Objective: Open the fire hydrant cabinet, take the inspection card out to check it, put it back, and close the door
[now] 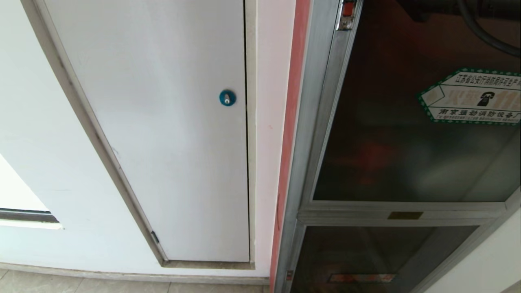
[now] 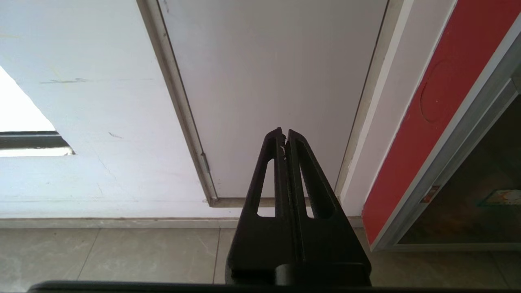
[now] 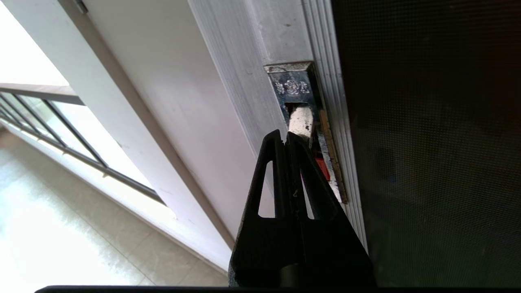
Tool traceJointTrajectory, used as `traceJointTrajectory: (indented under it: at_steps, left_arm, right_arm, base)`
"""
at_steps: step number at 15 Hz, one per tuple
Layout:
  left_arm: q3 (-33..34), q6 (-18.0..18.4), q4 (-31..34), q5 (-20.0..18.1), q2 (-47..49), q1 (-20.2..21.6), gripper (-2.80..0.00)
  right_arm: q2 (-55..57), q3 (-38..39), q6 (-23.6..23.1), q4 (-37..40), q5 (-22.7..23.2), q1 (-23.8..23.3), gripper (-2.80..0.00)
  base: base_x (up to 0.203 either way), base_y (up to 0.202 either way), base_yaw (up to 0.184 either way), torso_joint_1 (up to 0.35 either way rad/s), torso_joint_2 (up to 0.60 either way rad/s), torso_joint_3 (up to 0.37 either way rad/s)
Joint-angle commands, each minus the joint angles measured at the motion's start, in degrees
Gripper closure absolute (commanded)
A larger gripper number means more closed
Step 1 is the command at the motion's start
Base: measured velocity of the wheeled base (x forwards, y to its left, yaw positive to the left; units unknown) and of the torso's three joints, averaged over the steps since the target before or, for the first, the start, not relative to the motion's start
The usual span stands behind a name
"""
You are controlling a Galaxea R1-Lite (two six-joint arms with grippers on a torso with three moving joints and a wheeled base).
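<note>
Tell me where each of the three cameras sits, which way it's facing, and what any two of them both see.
Head view: on the robot's head, looking forward and down at the white panel door and the door; part of the dark right arm shows, with its cable.
Left wrist view: behind the shut left gripper, facing the white panel door's lower corner and floor.
Right wrist view: behind the shut right gripper, its tips at the latch on the door's frame.
Shared: head and left wrist both show the white panel door; head and right wrist the latch.
</note>
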Motion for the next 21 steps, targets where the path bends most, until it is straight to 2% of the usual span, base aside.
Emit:
traceJointTrajectory:
  at_steps: [1,21]
  left_arm:
    - [0.0,0.0,0.0,0.0,0.1,0.0,0.00]
    - [0.0,0.0,0.0,-0.1,0.1,0.0,0.00]
  right_arm:
    - [0.4,0.0,0.1,0.2,0.0,-0.1,0.00]
    - [1.9,0.0,0.1,-0.5,0.2,-2.5,0.00]
  base:
    - [0.000,0.000,0.000,0.000,0.00,0.000]
    - [0.000,0.000,0.000,0.000,0.00,0.000]
